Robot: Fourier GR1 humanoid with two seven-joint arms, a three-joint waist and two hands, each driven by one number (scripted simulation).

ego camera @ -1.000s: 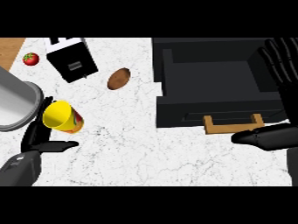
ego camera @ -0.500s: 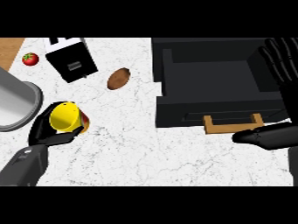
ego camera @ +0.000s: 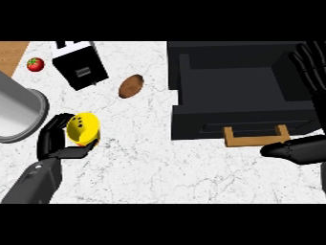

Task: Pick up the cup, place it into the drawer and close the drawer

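The yellow cup (ego camera: 83,128) is held in my left hand at the left, its opening facing up towards me. My left hand (ego camera: 53,139) comes in from the lower left and curls round it, fingers on its left side and thumb under its near edge. The black drawer (ego camera: 193,91) stands pulled open at the upper right, with a wooden handle (ego camera: 256,137) on its front. My right hand (ego camera: 319,72) rests open at the right edge, fingers up beside the drawer's right wall, its thumb lying in front of the handle.
A large grey cylinder (ego camera: 10,109) lies just left of the cup, close to my left hand. Behind the cup are a black box (ego camera: 81,70), a brown oval object (ego camera: 131,86) and a small red fruit (ego camera: 35,64).
My left hand has closed in round the cup, which has shifted a little to the right and tipped more upward. The right hand has stayed where it was.
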